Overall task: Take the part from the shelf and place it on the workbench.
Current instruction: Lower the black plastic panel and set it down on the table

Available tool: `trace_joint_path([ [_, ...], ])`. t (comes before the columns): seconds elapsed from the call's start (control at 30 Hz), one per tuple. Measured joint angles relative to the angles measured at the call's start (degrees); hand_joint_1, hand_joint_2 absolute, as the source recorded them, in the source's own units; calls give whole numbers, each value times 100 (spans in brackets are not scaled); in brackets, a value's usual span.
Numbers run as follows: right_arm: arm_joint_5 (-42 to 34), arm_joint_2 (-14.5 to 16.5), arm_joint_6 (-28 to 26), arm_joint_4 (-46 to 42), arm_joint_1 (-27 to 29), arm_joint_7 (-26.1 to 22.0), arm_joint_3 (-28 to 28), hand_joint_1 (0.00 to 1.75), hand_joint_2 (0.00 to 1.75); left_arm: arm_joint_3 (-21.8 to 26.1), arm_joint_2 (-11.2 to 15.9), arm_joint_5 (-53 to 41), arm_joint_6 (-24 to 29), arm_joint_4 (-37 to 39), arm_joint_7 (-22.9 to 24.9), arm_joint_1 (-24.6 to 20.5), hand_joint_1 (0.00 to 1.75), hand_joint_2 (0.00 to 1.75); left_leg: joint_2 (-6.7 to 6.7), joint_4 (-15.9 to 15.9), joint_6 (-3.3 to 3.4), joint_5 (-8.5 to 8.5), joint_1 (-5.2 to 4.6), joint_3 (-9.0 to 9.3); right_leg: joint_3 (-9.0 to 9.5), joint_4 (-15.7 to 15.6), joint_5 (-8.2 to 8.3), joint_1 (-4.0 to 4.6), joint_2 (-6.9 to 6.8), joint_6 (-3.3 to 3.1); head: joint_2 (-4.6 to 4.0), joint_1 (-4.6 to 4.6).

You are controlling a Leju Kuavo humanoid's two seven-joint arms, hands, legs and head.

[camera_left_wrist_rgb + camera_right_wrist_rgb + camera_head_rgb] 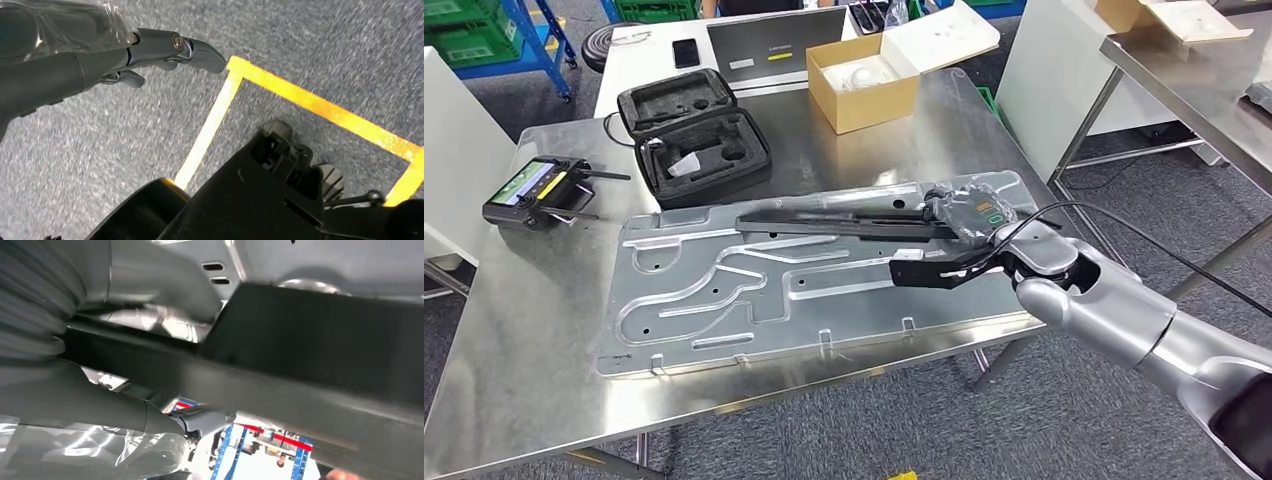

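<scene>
Head view, part: a long black part (844,225) lies over the big pressed metal panel (724,300) on the steel counter (514,380), its near end at the right robot hand (959,225).
Head view, right robot hand: wrapped in clear film, it sits at the part's end; I cannot tell from here whether its fingers are clamped.
Head view, surroundings: open black foam case (694,140), remote controller with screen (534,190), cardboard box (864,80), open laptop (774,45) beyond.
Left wrist view, left robot hand: left robot hand (150,52) hangs over grey carpet (100,150) with a yellow floor line (210,125); fingers loosely apart, holding nothing.
Right wrist view, grip: blurred; the black part crosses the frame close against the hand, the thumb (195,421) under it. Looks to be being let go, not certain.
Risk: my judgement, the part rests on the ribbed panel, not flat steel; once let go here it may rock or slide. The film could snag on it as the hand withdraws.
Writing: laptop lid carries a small logo, too small to read; a green mark on the hand, unreadable.
</scene>
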Motion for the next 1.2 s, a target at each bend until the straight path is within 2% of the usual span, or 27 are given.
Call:
trace_joint_path([
  [0.07,75,53,-3,86,-45,-33,50,0,0,-28,-8,4,19,-1,-12,-2,0,175,-11,53,-55,-99,12,69,279,-756,489,-39,-17,48,0,1],
  [0.1,105,79,-1,121,-79,-45,66,0,0,-39,-12,12,32,0,-14,-6,0,175,-13,106,-91,-155,5,79,426,-1106,641,-45,-19,50,0,0],
  [0.13,137,101,7,150,-105,-50,79,0,0,-47,-14,17,42,0,-12,-10,0,131,-14,147,-123,-199,-5,74,519,-1321,706,-46,-20,35,0,-2],
  [0.23,218,155,58,204,-139,-28,107,0,0,-63,-27,30,61,1,59,-9,0,0,-10,191,-170,-255,-18,49,542,-1390,668,-23,-7,-71,0,-7],
  [0.3,251,185,82,226,-168,0,115,0,0,-63,-38,49,96,1,106,-10,0,0,3,372,-220,-385,1,-12,560,-1394,658,-35,-8,-136,0,-10],
  [0.33,263,198,87,236,-184,17,117,0,0,-63,-44,59,113,1,119,-13,0,0,12,640,-258,-531,15,-131,573,-1398,653,-45,-11,-164,-1,-12],
  [0.4,286,217,89,254,-199,62,119,0,0,-63,-62,80,134,1,141,-11,0,0,30,1471,-322,-896,47,-537,587,-1399,645,-42,-16,-191,-1,-14],
  [0.43,298,225,90,262,-200,92,122,0,0,-63,-69,86,137,1,152,-4,0,0,36,1844,-338,-1020,59,-737,588,-1398,644,-38,-18,-192,-1,-14],
  [0.47,310,230,95,269,-201,124,125,0,0,-63,-77,89,140,1,164,3,0,0,40,2033,-338,-1044,63,-855,590,-1398,643,-35,-16,-192,0,-14],
  [0.5,319,232,103,275,-204,163,127,0,0,-63,-83,89,143,1,173,7,0,0,42,1982,-325,-956,64,-856,595,-1398,644,-30,-14,-191,0,-14],
  [0.53,325,234,118,278,-214,212,128,0,0,-63,-87,89,148,1,181,5,0,0,42,1685,-296,-774,60,-732,603,-1397,645,-25,-9,-189,0,-14],
  [0.6,349,234,166,281,-263,331,126,0,0,-63,-92,95,164,1,192,-9,0,0,38,790,-206,-357,31,-317,616,-1395,649,-9,2,-178,0,-14],
  [0.63,362,234,195,281,-298,393,126,0,0,-63,-95,98,171,1,199,-17,0,0,40,463,-176,-222,11,-167,618,-1396,654,-2,8,-164,0,-12],
  [0.67,374,234,219,282,-330,448,125,0,0,-63,-100,103,175,1,212,-23,0,0,41,290,-160,-157,-10,-90,616,-1397,662,1,11,-143,0,-11],
  [0.77,386,228,265,288,-386,548,111,0,0,-63,-114,114,176,1,245,-29,0,0,48,223,-120,-84,-20,-92,613,-1408,670,-7,11,-50,0,-8],
  [0.8,387,224,275,290,-397,563,101,0,0,-63,-116,118,176,1,247,-34,0,0,51,198,-84,-46,-10,-98,590,-1341,581,-9,10,-28,0,-6],
  [0.83,387,219,284,291,-408,574,88,0,0,-63,-120,119,175,1,249,-40,0,0,55,171,-44,-4,2,-107,531,-1164,409,-12,8,-13,0,-4],
  [0.93,384,213,304,298,-426,612,62,0,0,-63,-141,120,175,1,251,-49,0,0,62,159,23,87,0,-192,189,-57,-313,-4,7,7,-1,-1],
  [0.97,380,213,314,301,-425,625,60,0,0,-63,-149,120,175,1,257,-48,0,0,63,160,26,119,-4,-234,141,201,-425,0,8,16,-1,-1],
  [1.0,378,213,321,303,-425,639,57,0,0,-63,-156,120,175,1,265,-47,0,0,63,163,23,152,-5,-279,197,242,-425,0,7,22,0,-1],
  [1.03,375,213,327,304,-430,652,54,0,0,-63,-162,121,175,1,274,-47,0,0,62,166,15,185,-4,-320,370,41,-327,-2,5,25,0,-1],
  [1.07,373,213,331,304,-442,663,48,0,0,-63,-168,121,175,1,282,-47,0,0,61,173,0,218,-3,-358,650,-355,-182,-5,3,25,0,0],
  [1.13,371,213,330,303,-475,681,26,0,0,-63,-177,123,175,1,286,-51,0,0,58,191,-49,274,-13,-416,1188,-1176,10,8,-1,5,0,-2],
  [1.17,369,211,329,302,-488,687,15,0,0,-63,-181,123,175,1,287,-54,0,0,57,202,-80,299,-21,-431,1333,-1411,55,21,2,-14,0,-2],
  [1.2,368,209,328,301,-497,691,5,0,0,-63,-183,125,175,1,288,-57,0,0,57,211,-110,330,-29,-443,1368,-1489,66,37,6,-42,0,-4],
])
